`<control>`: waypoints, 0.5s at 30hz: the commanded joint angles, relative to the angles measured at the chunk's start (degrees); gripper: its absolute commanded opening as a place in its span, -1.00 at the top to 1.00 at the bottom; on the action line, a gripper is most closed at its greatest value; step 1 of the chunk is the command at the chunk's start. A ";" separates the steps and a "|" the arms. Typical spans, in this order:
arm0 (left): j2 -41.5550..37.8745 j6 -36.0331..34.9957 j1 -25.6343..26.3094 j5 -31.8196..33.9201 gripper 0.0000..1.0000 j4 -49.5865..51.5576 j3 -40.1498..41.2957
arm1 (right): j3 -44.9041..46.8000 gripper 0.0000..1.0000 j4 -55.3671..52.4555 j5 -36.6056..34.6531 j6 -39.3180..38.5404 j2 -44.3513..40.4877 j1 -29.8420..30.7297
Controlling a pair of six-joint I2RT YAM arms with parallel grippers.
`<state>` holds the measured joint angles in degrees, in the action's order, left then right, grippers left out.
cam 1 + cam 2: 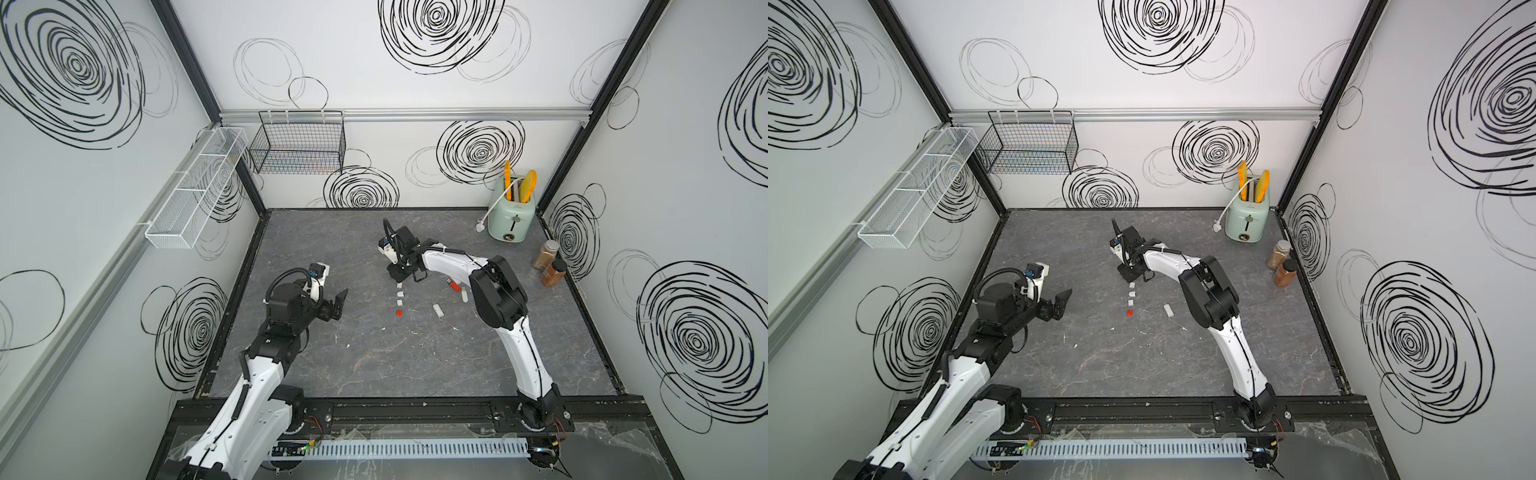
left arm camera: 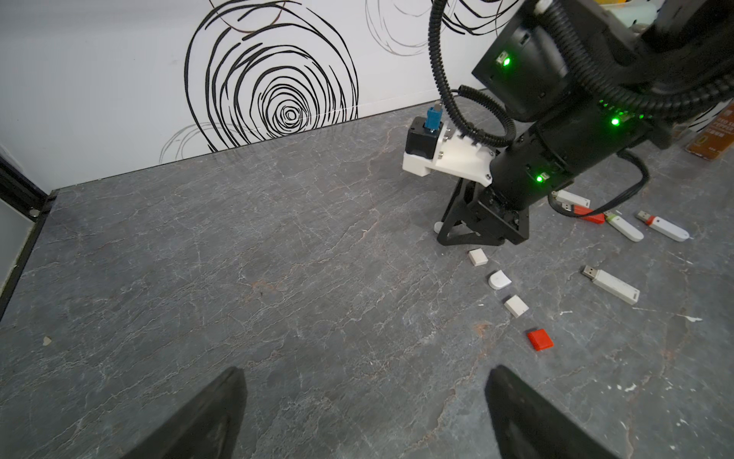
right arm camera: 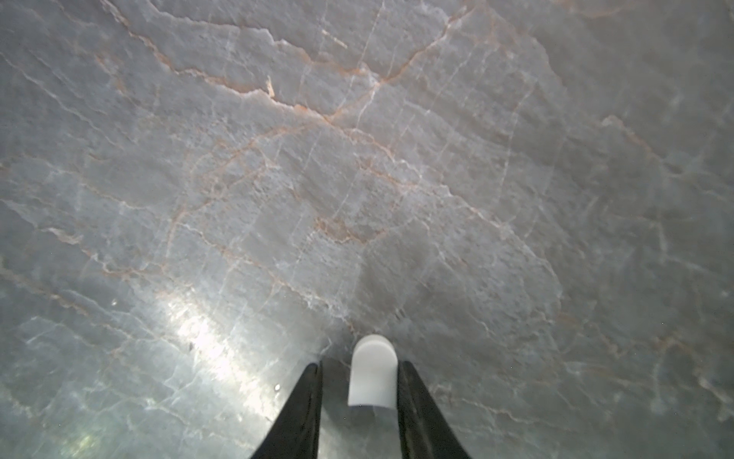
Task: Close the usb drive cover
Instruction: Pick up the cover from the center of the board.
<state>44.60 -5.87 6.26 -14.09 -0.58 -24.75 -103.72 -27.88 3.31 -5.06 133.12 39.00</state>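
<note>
A small white rounded usb cover [image 3: 373,373] lies on the grey table between the fingers of my right gripper [image 3: 358,365]. One finger touches it; a gap shows on the other side, so the jaws are open. In both top views the right gripper [image 1: 399,272] points down at the table's middle. More covers lie in a row beside it: white ones [image 2: 478,257] [image 2: 499,279] [image 2: 516,306] and a red one [image 2: 539,339]. Uncapped usb drives [image 2: 611,284] [image 2: 663,226] lie further right. My left gripper [image 2: 365,373] hovers wide open and empty at the left [image 1: 337,306].
A mint toaster [image 1: 511,212] stands at the back right, with two spice jars [image 1: 545,254] by the right wall. A black wire basket [image 1: 297,145] and a white mesh shelf [image 1: 195,187] hang on the walls.
</note>
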 commanded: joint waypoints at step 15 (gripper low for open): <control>0.08 0.12 -0.29 -0.68 -0.97 -2.41 0.06 | -0.98 0.63 -5.13 -0.72 -0.65 1.68 0.12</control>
<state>44.64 -5.80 6.26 -14.09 -0.54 -24.75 -104.27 -28.56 2.98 -5.19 133.23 39.03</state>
